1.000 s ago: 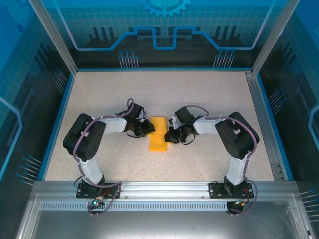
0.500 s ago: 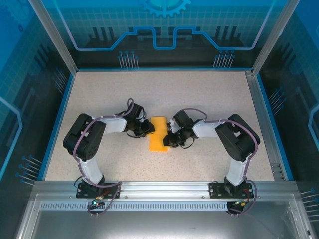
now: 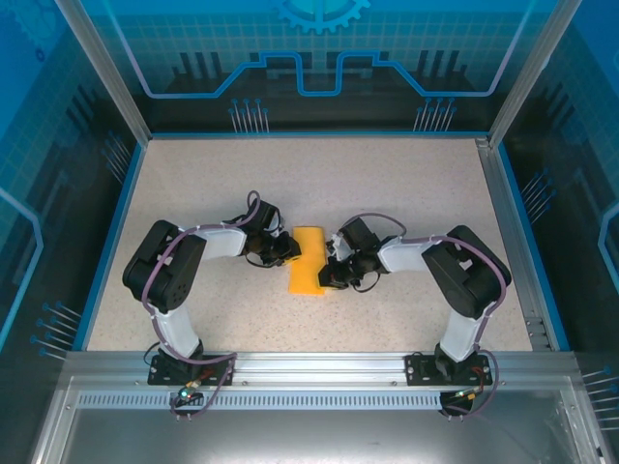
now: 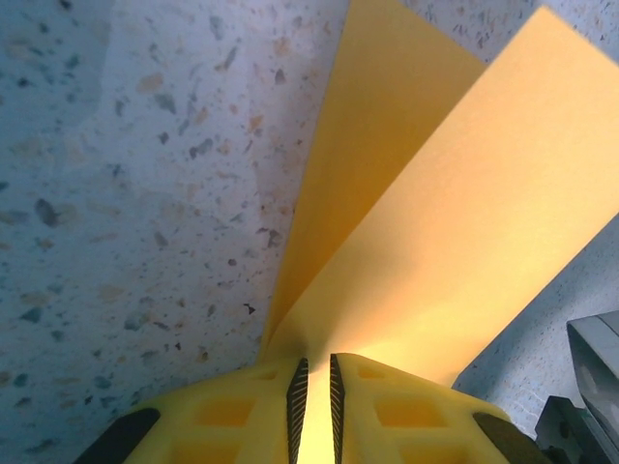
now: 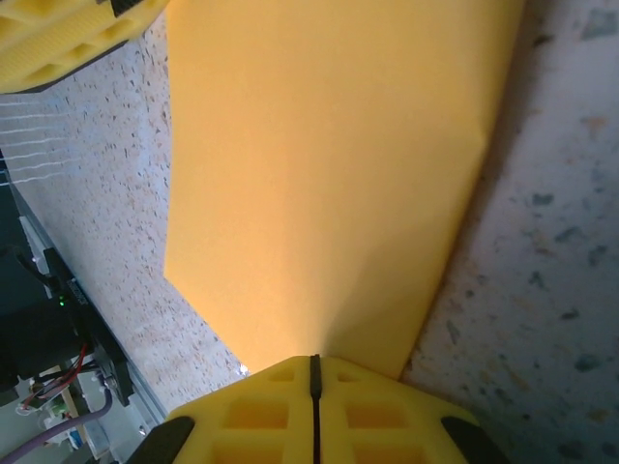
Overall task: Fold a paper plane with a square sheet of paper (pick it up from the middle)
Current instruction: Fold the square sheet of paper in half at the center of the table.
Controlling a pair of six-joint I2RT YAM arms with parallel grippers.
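Paper (image 3: 308, 259): thin, matte, orange-yellow, folded to a narrow oblong. Long axis 12–6, at ctr of speckled stone-look table (image 3: 290, 184). Left jaws at its 9 edge, right jaws at its 4 edge.

Top view: paper reads as one flat slab.

Left wrist view: ribbed yellow fingers (image 4: 232, 411) almost together, grasping paper (image 4: 435, 222). Two layers fan apart from the pinch twd 1.

Right wrist view: jaws clenched on paper (image 5: 319, 174) edge; surface smooth w/ faint crease.
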